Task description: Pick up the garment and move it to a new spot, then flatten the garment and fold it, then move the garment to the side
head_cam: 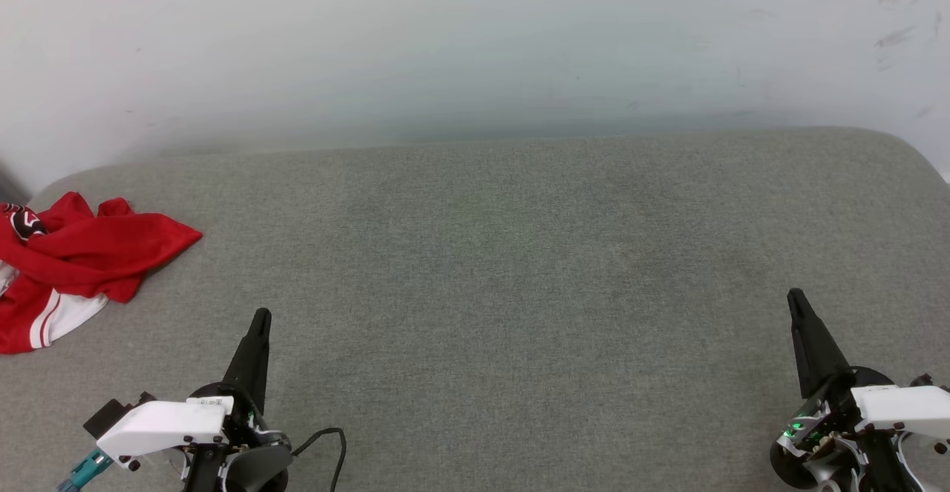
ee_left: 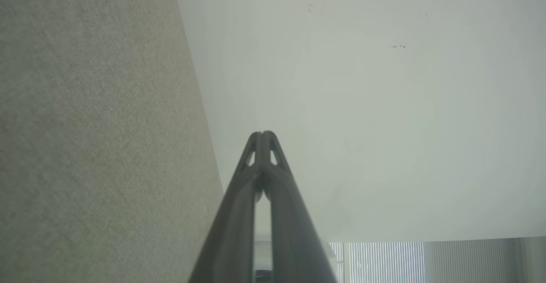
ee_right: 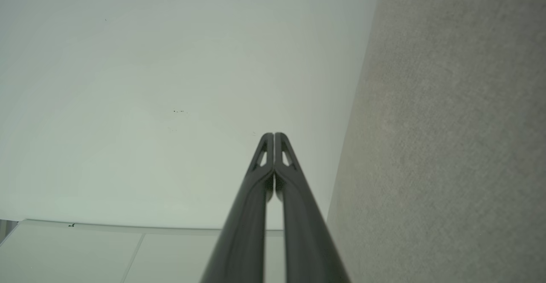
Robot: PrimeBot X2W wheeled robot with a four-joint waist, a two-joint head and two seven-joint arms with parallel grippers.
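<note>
The garment (head_cam: 70,266), a red jersey with white panels and striped trim, lies crumpled at the far left of the grey fabric surface (head_cam: 505,254), partly cut off by the head view's left edge. My left gripper (head_cam: 261,315) is at the lower left, shut and empty, a short way to the right of the garment and nearer me. My right gripper (head_cam: 794,295) is at the lower right, shut and empty, far from the garment. In the left wrist view the left gripper (ee_left: 263,133) has its tips pressed together. In the right wrist view the right gripper (ee_right: 273,134) looks the same.
A pale wall (head_cam: 475,47) runs along the back of the grey surface. The surface has rounded far corners at left and right. A black cable (head_cam: 330,444) loops beside my left wrist. Window blinds (ee_left: 384,259) show low in the left wrist view.
</note>
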